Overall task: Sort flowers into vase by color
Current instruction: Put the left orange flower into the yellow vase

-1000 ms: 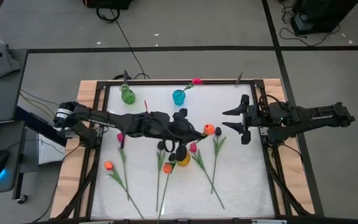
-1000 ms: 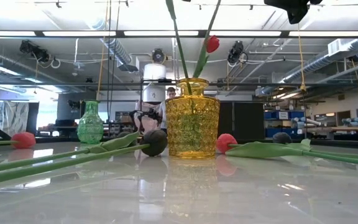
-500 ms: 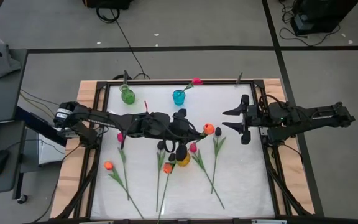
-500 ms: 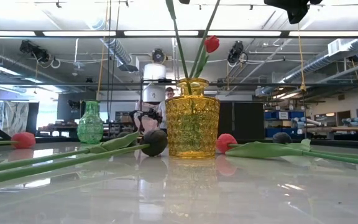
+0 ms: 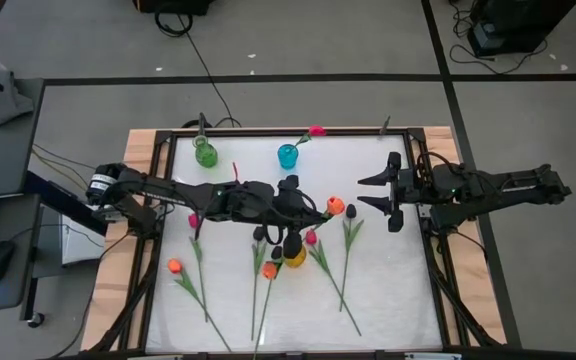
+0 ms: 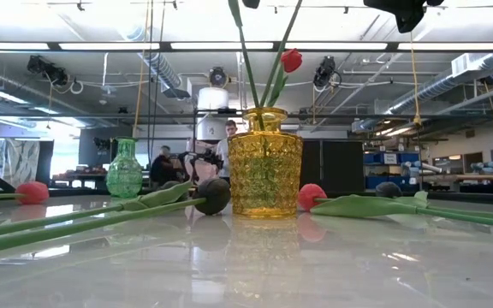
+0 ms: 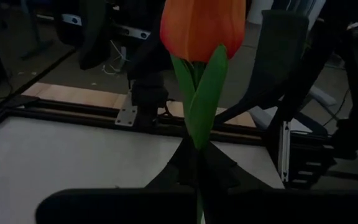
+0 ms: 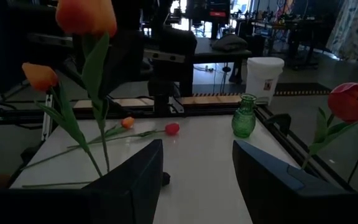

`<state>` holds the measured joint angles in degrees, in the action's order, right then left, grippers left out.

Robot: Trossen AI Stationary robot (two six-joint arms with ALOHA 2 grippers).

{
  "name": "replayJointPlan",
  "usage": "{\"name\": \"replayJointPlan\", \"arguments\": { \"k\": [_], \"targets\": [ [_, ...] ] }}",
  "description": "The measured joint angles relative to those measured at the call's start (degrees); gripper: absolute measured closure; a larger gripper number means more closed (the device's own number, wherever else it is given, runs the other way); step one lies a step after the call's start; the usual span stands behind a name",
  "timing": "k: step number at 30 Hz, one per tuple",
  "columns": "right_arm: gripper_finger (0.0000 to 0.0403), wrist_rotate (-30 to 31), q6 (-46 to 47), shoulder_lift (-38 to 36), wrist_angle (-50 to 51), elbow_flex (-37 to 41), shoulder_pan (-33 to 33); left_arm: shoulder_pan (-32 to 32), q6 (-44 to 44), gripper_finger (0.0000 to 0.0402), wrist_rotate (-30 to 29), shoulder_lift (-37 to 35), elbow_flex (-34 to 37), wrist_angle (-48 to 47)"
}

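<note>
My left gripper hovers over the yellow vase, shut on an orange tulip whose bud stands above the fingers. A second orange tulip leans out of the same vase toward the near edge. A pink tulip stands in the blue vase. The green vase holds nothing that I can see. Other tulips lie flat on the table: orange, pink, pink and black. My right gripper waits open near the table's right edge. My left gripper pinches the orange tulip's stem between its two fingers, just below the leaf, coming from the table's left. The tulip stands roughly upright, bud uppermost. Two stems rise from the yellow vase's mouth; which one is the held tulip's, I cannot tell.
Long green stems and leaves of the lying tulips spread over the near half of the white table around the yellow vase. A black bud and a red bud lie beside that vase. A dark frame rail borders the far edge.
</note>
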<state>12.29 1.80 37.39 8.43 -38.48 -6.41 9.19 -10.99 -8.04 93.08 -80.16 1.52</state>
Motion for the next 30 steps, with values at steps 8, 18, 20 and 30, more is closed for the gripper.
{"name": "replayJointPlan", "arguments": {
  "k": [8,18,20,30],
  "targets": [
    [0.0200,0.0,0.0,0.0,0.0,0.0,0.0,0.2,0.3,0.0399,-0.3,0.0,0.0,-0.4],
    [0.0200,0.0,0.0,0.0,0.0,0.0,0.0,0.4,-4.7,0.0399,-1.9,0.0,0.0,-3.4],
    [0.0200,0.0,0.0,0.0,0.0,0.0,0.0,0.4,-6.1,0.0399,-2.3,0.0,0.0,-4.2],
    [0.0200,0.0,0.0,0.0,0.0,0.0,0.0,0.4,-12.3,0.0398,-2.6,0.0,0.0,-4.9]
  ]
}}
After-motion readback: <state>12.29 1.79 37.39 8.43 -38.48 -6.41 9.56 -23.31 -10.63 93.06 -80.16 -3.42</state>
